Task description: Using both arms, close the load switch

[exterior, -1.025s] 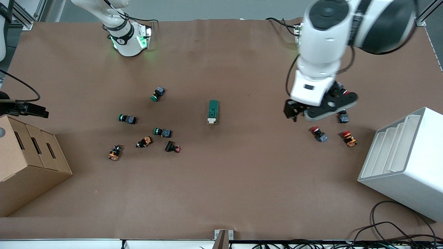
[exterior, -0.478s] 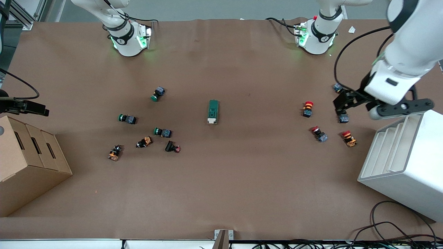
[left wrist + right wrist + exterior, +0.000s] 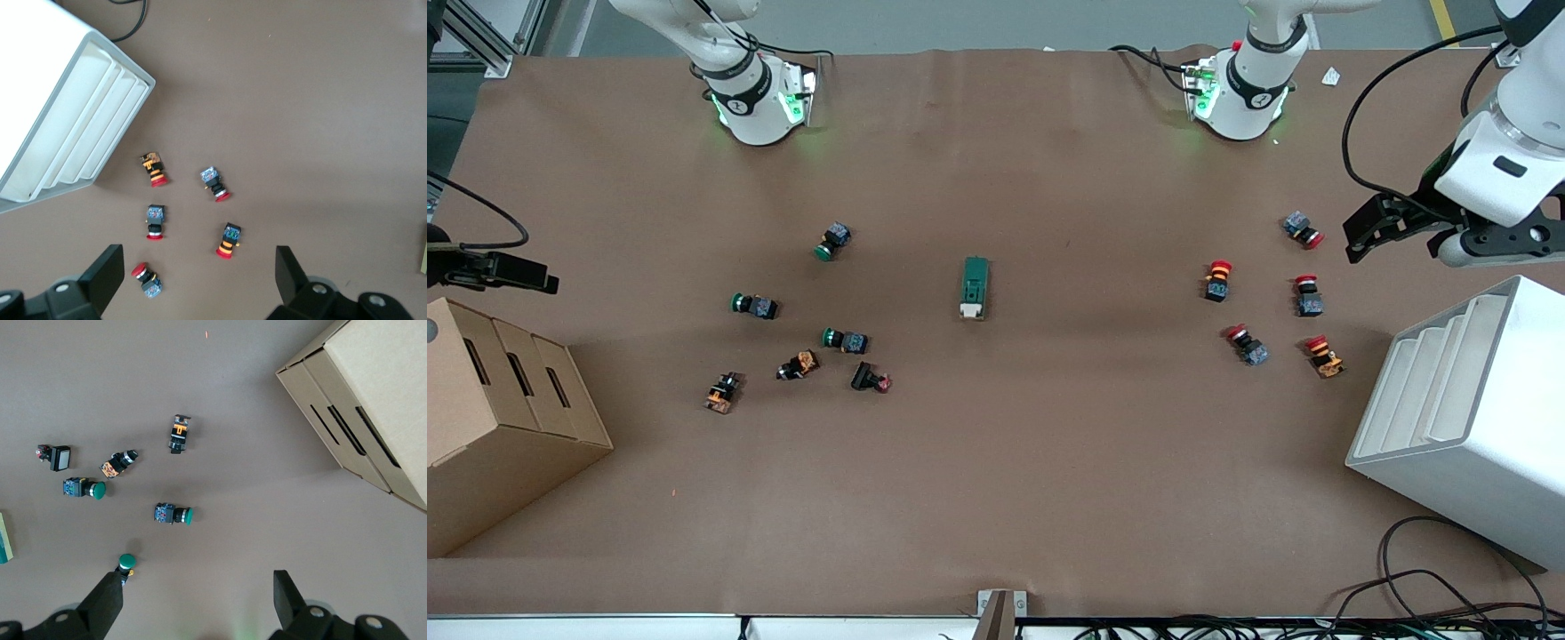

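Front view: dark green rectangular load switch [image 3: 975, 287] with cream lever end lies alone on the brown paper-covered table [image 3: 1049, 462], bare surface all round. Left gripper [image 3: 1376, 233] hangs near the white stepped plastic rack [image 3: 1476, 418].

Left wrist view: fingers [image 3: 100, 275] spread, empty, over five red-capped push-buttons [image 3: 155, 222].

Right wrist view: right gripper [image 3: 197, 600] splayed, empty, over green-capped push-buttons [image 3: 173, 514] near the cardboard box [image 3: 373, 400]; load switch at frame edge.

The load switch [image 3: 4, 547] is cut by the right wrist view's edge, only a sliver showing. The right claw [image 3: 532, 276] sits half off the front view's edge.
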`<state>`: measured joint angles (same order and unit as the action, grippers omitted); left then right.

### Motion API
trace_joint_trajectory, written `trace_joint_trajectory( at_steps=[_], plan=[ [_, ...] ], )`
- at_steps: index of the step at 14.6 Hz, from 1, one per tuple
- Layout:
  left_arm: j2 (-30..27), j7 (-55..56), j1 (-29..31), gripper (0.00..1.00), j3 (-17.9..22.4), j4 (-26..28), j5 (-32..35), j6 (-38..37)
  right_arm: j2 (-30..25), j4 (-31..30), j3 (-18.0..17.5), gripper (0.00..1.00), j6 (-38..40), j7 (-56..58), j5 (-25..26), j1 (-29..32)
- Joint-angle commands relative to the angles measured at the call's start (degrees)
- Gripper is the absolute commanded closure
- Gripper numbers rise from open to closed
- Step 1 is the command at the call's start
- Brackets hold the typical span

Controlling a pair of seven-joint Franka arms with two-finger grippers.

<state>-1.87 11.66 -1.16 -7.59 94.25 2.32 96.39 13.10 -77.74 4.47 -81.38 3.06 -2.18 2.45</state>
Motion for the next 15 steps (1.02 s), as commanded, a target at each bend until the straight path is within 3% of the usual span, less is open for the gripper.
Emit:
trace_joint_trajectory(
  at_steps=[1,7,12,15],
  plan=[
    [-3.3,-2.4,1.9,0.0,-0.3,3.9,-1.1,0.1,-4.1,-4.1,0.0,0.0,-0.3,-0.1,-0.9,-0.1],
    [-5.2,-7.8,3.5,0.0,-0.1,4.7,-1.3,-0.7,-8.9,-8.1,1.8,0.0,-0.6,0.1,-0.2,-1.6],
    [-5.0,-8.1,0.6,0.0,2.7,4.1,-2.9,-1.0,-15.5,-13.4,2.3,0.0,-2.1,0.3,-0.1,-1.7],
    [-4.7,-8.1,-0.2,0.0,3.5,3.8,-3.5,-2.0,-17.0,-13.6,1.9,0.0,-2.0,0.5,0.1,-1.9]
  ],
)
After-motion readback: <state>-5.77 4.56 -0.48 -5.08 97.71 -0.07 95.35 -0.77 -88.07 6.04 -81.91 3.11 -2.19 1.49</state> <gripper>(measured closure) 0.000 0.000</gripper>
